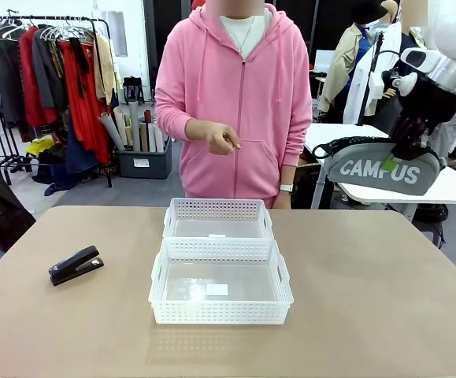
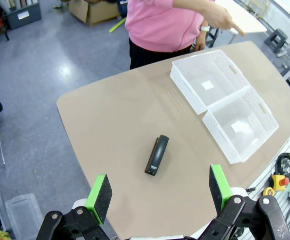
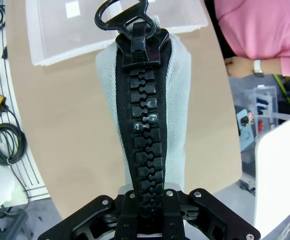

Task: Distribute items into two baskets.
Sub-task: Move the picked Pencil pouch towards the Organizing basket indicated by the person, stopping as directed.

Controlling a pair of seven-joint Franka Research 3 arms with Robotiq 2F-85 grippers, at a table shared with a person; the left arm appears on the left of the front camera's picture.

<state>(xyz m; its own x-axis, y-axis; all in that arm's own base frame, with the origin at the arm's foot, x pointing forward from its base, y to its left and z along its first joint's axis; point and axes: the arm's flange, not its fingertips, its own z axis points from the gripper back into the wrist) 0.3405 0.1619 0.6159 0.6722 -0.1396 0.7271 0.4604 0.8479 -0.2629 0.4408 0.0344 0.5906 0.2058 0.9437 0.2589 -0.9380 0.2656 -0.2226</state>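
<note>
Front view shows pouch (image 1: 430,183) lettering (image 1: 358,168); right wrist view, its zipper (image 3: 143,130).

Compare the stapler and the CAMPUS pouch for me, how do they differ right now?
The stapler is black and lies on the table; the pouch is grey fabric, held in the air. The stapler is untouched, the open left gripper apart from it; the pouch is clamped in the right gripper. Neither is in the baskets.
</note>
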